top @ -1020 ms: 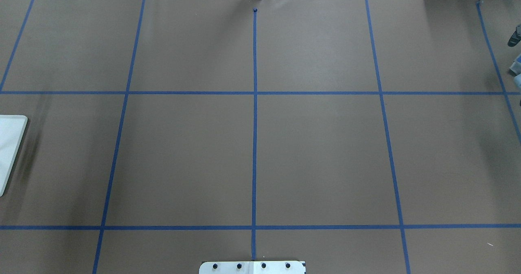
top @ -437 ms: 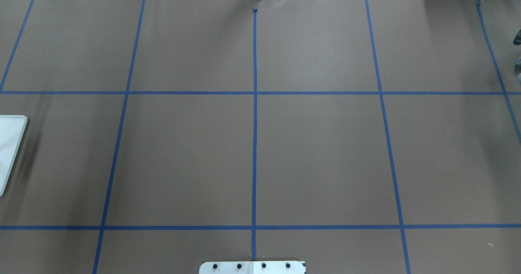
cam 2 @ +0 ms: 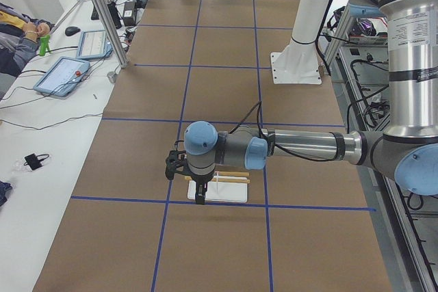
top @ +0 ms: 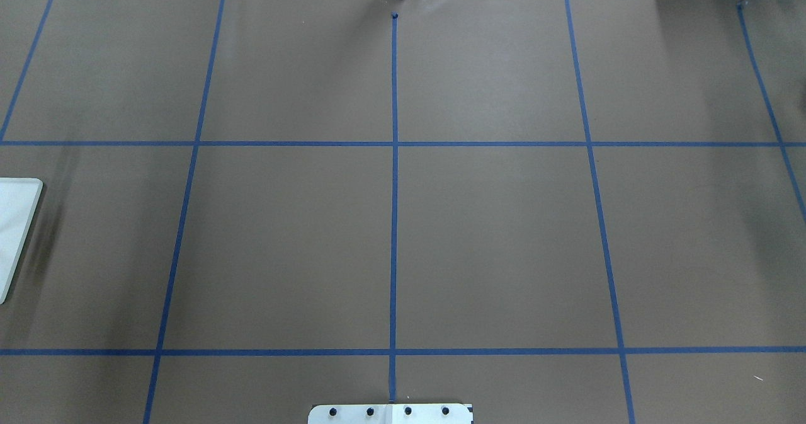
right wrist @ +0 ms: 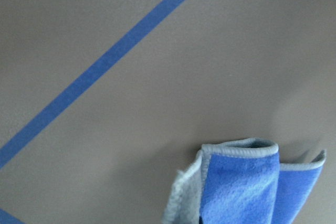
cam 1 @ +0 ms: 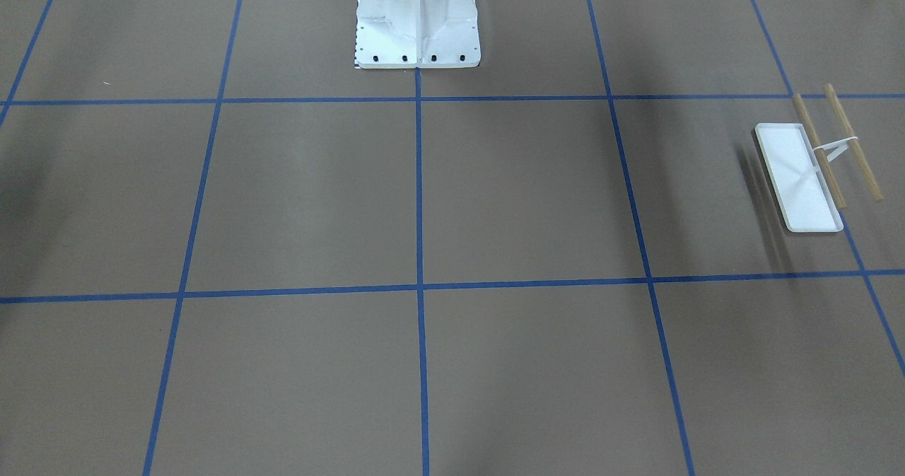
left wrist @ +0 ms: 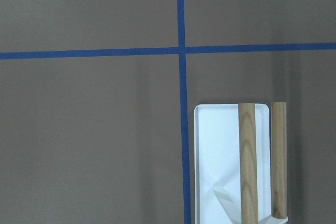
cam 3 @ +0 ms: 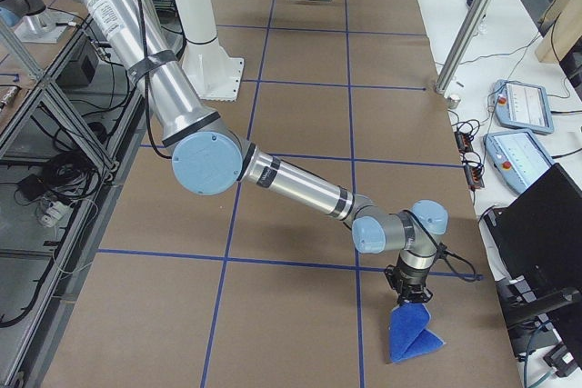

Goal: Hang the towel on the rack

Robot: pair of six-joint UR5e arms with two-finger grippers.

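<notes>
The blue towel (cam 3: 411, 335) hangs bunched under my right gripper (cam 3: 406, 298) near the table's end; its folded edge also shows in the right wrist view (right wrist: 252, 182). That gripper is shut on the towel. The rack stands at the other end: a white tray base (cam 1: 795, 179) with two wooden dowel bars (cam 1: 852, 143). The left wrist view looks down on the tray (left wrist: 218, 161) and the bars (left wrist: 248, 161). My left gripper (cam 2: 198, 196) hovers over the rack (cam 2: 229, 189); I cannot tell its state. The tray's edge (top: 12, 235) shows in the overhead view.
The white bolted pedestal (cam 1: 417, 16) stands at the robot's side of the table. A metal post (cam 2: 102, 11) and tablets (cam 2: 65, 73) stand along the operators' side. A black case (cam 3: 546, 224) sits beside the towel's end of the table.
In the overhead view, the dark gripper part and pale cloth at the right edge have slid out of view to the right. The rack's tray has not moved.
</notes>
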